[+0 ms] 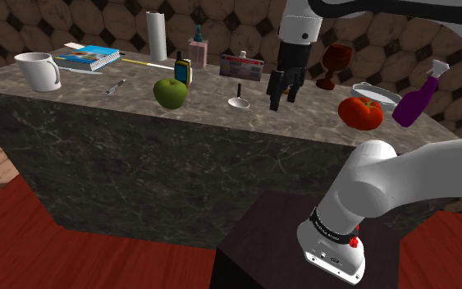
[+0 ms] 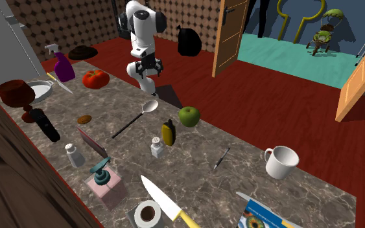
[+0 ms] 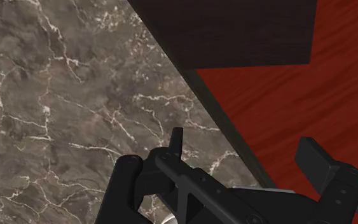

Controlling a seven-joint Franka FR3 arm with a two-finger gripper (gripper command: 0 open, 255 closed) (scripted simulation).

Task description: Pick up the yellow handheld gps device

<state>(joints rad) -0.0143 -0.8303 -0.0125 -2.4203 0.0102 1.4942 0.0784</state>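
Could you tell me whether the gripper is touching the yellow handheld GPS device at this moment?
Apart. In the shoulder view the open gripper hangs well to the right of the yellow GPS device, with marble counter between them.

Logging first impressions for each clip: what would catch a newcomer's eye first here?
The open black gripper hangs above the marble counter. The yellow gps device stands beside a green apple, and a red tomato lies beside a purple spray bottle.

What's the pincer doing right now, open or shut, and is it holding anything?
Pincer: open, holding nothing, off to the side of the yellow GPS device.
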